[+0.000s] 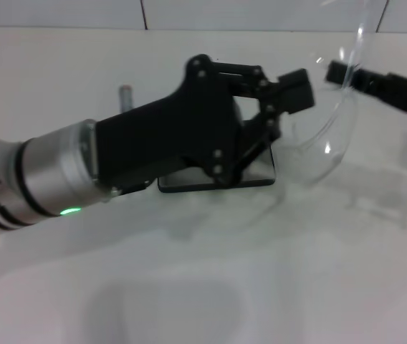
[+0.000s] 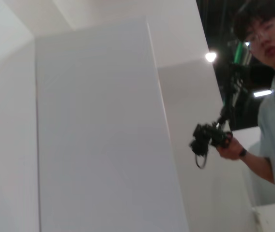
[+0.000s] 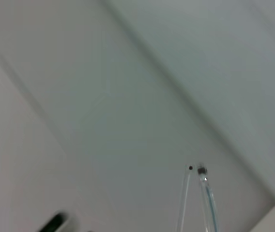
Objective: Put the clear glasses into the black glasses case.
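The left gripper [image 1: 279, 107] reaches across the table [image 1: 203, 287] above the case [image 1: 261, 172], which lies mostly hidden beneath it; the fingers are nearly closed. The glasses [image 1: 325, 136] hang above the table just right of the case, one arm pinched in the right gripper [image 1: 343, 74].
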`<control>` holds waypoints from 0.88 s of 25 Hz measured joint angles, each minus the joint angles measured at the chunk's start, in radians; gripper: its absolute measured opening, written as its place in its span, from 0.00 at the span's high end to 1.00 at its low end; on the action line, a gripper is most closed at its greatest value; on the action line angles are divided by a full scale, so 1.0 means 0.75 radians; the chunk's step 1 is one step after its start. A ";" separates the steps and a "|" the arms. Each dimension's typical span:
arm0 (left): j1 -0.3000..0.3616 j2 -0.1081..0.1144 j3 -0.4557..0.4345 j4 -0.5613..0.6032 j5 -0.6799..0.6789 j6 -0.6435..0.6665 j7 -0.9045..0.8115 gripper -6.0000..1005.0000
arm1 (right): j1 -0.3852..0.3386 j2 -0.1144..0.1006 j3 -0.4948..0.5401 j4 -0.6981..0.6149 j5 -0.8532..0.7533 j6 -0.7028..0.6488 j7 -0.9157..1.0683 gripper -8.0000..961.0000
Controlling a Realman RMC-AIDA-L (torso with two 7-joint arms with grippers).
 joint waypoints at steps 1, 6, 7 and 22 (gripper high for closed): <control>0.017 0.000 -0.012 0.010 -0.001 0.014 0.002 0.95 | -0.011 0.000 0.034 0.006 0.001 0.017 0.000 0.87; 0.057 -0.003 -0.041 0.018 -0.009 0.073 0.002 0.95 | -0.024 0.001 0.226 0.091 0.005 0.033 0.003 0.87; 0.059 -0.004 -0.040 0.016 -0.009 0.075 0.002 0.95 | -0.023 0.001 0.260 0.107 0.010 0.033 0.005 0.87; -0.022 -0.008 0.100 0.003 -0.003 0.092 0.003 0.95 | 0.099 0.013 0.198 0.258 0.241 -0.117 0.011 0.87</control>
